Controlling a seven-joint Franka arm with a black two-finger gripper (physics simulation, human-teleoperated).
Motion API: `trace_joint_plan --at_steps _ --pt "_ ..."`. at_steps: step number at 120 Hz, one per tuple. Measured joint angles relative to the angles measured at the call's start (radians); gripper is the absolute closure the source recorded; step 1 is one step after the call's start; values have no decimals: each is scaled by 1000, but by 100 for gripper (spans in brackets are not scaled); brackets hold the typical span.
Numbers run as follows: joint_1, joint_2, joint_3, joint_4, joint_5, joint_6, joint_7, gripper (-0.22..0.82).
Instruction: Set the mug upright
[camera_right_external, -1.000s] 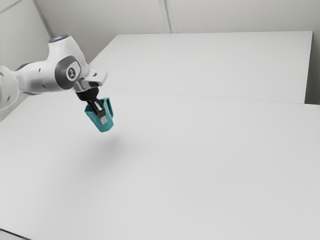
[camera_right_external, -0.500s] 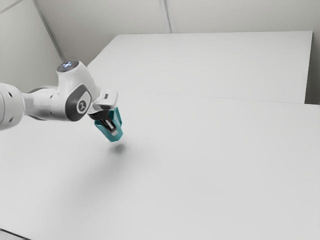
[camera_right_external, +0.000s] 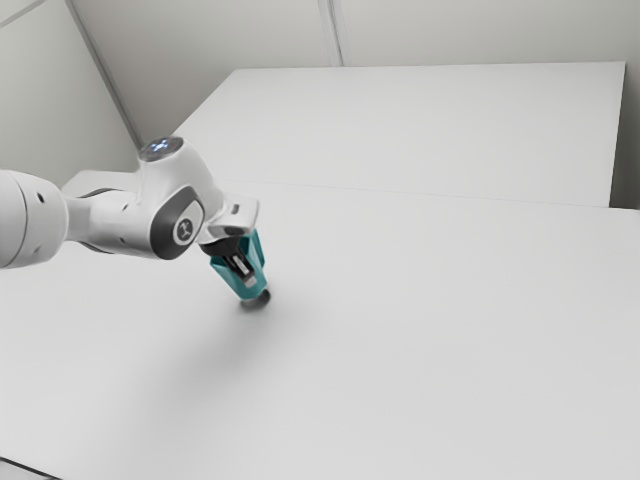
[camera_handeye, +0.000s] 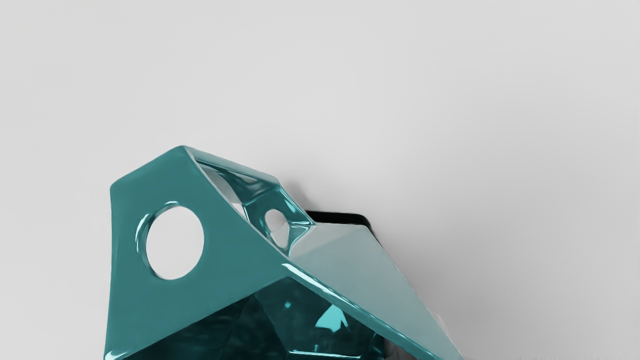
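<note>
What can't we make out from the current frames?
- Gripper's far finger: exterior view, behind the mug.
- Whether mug touches table: exterior view, too small, dark shadow at its base.
- Mug's near portion: wrist view, cut by bottom edge.
- Arm's base: exterior view, cut by left edge.

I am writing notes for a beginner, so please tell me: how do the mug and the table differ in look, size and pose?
The mug is teal and glossy, while the table is pale grey and dull. The mug has angled facets; the table has a flat top. The mug is tilted and much smaller than the table. Both are plain, without printed pattern.
</note>
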Motion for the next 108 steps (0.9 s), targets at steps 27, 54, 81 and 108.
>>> trace_joint_plan --at_steps 27,54,81,108 --pt "5 11 -1 -5 52 -25 -31 79" --pt "68 34 -1 -15 75 -27 -55 79" --pt "77 40 -3 -16 99 -24 -74 71" --pt "64 40 -4 -15 106 -26 -82 46"
